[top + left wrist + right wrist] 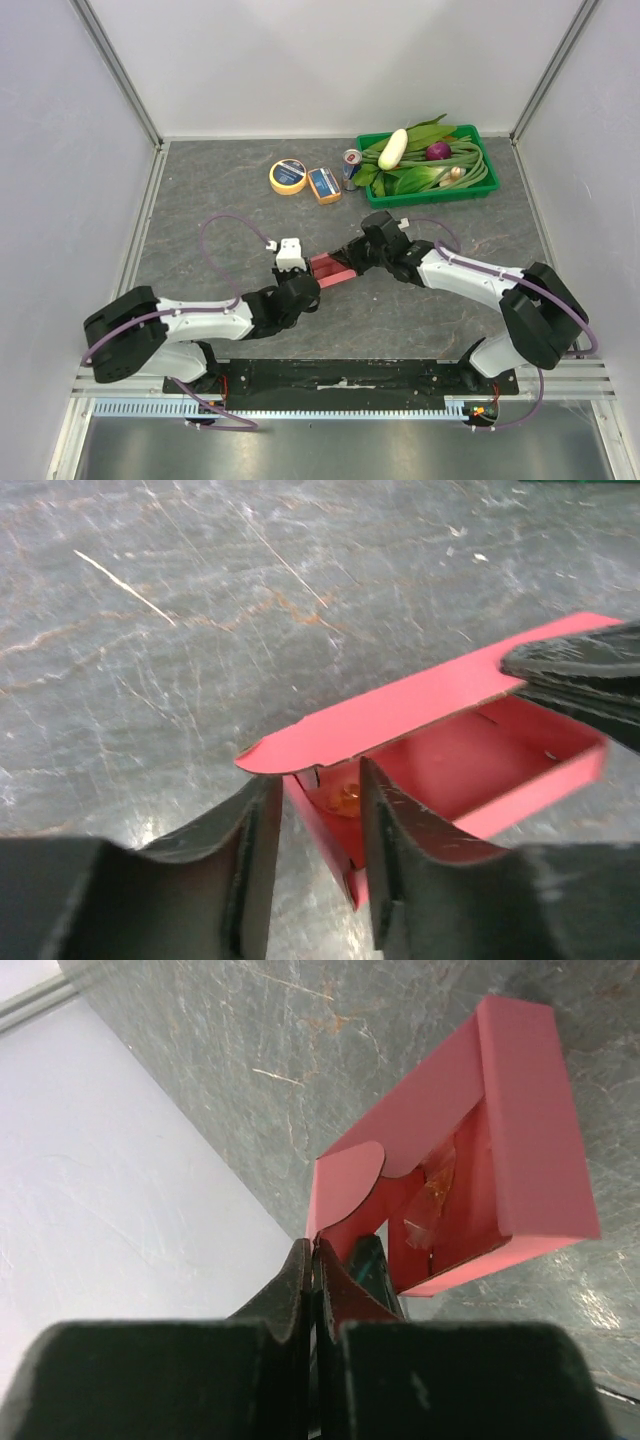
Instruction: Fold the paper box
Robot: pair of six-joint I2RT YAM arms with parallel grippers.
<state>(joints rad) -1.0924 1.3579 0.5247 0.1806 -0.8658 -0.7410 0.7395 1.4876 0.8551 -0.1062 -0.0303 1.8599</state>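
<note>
The pink-red paper box (pixel 331 267) lies mid-table as a shallow open tray between both grippers. In the left wrist view the paper box (pixel 450 755) has a long flap raised along its far side. My left gripper (pixel 318 815) stands open astride the box's near end wall, one finger outside and one finger (pixel 390 830) inside. My right gripper (pixel 313 1250) is shut on the edge of the box's rounded flap (pixel 350 1185); the paper box (pixel 530 1120) stretches away beyond it. From above, the left gripper (pixel 307 279) and right gripper (pixel 354 256) meet the box's opposite ends.
At the back right stands a green tray (pixel 432 198) of vegetables with a can (pixel 352 165) beside it. A yellow tape roll (pixel 288 176) and a small blue-and-orange box (pixel 323 185) lie at the back centre. White walls enclose the table on three sides.
</note>
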